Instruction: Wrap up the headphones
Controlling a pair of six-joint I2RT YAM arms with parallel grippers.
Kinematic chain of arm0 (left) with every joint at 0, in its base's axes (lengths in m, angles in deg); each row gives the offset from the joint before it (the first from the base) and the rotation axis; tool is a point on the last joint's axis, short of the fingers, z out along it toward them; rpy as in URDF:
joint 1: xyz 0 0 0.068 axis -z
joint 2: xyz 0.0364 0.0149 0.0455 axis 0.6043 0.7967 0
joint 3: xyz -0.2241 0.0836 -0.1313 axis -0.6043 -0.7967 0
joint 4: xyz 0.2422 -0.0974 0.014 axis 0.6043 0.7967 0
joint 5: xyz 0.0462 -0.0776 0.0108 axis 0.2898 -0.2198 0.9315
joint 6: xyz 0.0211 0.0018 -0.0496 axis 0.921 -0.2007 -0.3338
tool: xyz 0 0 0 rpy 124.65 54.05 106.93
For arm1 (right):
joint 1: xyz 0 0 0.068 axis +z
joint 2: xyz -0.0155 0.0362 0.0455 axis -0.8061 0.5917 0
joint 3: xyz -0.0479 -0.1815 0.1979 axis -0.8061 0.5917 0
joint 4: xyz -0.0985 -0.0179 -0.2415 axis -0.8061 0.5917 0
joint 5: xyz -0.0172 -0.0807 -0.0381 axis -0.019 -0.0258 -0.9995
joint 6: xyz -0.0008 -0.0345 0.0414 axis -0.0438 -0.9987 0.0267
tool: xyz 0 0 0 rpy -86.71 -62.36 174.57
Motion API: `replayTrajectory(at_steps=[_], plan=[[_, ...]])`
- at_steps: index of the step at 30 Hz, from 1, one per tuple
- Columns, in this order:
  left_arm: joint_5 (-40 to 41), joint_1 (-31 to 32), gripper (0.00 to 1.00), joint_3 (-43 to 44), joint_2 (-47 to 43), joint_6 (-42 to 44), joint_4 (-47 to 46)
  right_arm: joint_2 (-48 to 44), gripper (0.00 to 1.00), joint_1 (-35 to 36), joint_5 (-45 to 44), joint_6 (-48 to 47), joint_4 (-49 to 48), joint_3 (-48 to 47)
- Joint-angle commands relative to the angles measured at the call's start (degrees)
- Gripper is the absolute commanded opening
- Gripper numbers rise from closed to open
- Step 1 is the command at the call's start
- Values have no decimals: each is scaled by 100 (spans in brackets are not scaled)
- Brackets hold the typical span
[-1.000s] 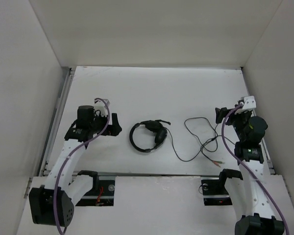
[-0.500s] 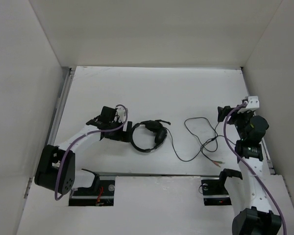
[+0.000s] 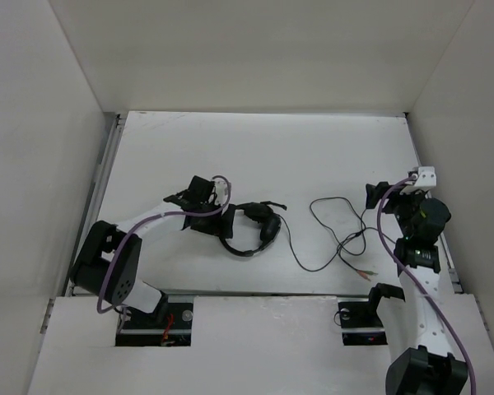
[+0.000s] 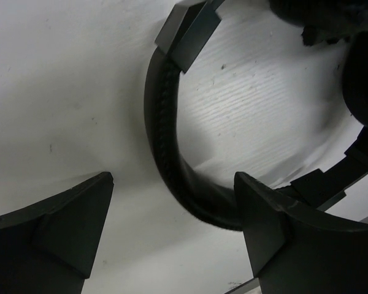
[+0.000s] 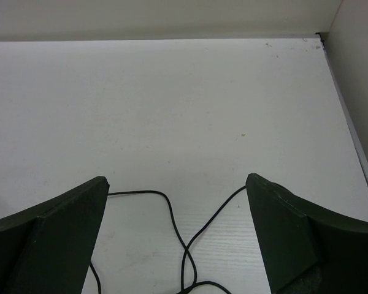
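The black headphones (image 3: 249, 230) lie flat on the white table, band to the left, earcups to the right. Their thin black cable (image 3: 329, 239) loops to the right and ends in small coloured plugs (image 3: 364, 274). My left gripper (image 3: 226, 222) is open, low at the left side of the band. In the left wrist view the band (image 4: 162, 153) curves between my open fingers (image 4: 173, 179), with an earcup (image 4: 362, 79) at the right edge. My right gripper (image 3: 372, 195) is open and empty, above the far right of the cable. Cable loops (image 5: 172, 226) show between its fingers (image 5: 176, 180).
White walls enclose the table on the left, back and right (image 3: 445, 90). A metal rail (image 3: 99, 189) runs along the left edge. Purple arm cables (image 3: 148, 226) hang along both arms. The mounting plate (image 3: 263, 304) with the arm bases lies at the near edge.
My left arm has swung right and stretched low across the table until its open fingers reached the headphone band. The right arm has hardly moved. The headphones and cable lie as before.
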Motion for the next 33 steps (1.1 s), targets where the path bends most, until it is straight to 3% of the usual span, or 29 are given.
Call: replayTrajectory(at_steps=[1, 9, 13, 20, 29, 33], plan=[[148, 225, 75, 89, 347, -222, -125, -126, 100, -106, 89, 129, -384, -9], [869, 454, 25, 63, 700, -231, -239, -276, 100, -238, 89, 138, -427, 70], [1062, 463, 11, 2, 717, -187, -301, -293, 100, -238, 89, 138, -471, 96], [1625, 165, 11, 484, 814, 103, -336, -363, 100, -273, 124, 173, -507, 149], [1643, 129, 39, 196, 648, 121, -328, -416, 100, -317, 141, 208, -507, 149], [1625, 129, 40, -33, 498, 112, -345, -416, 100, -335, 141, 217, -507, 140]])
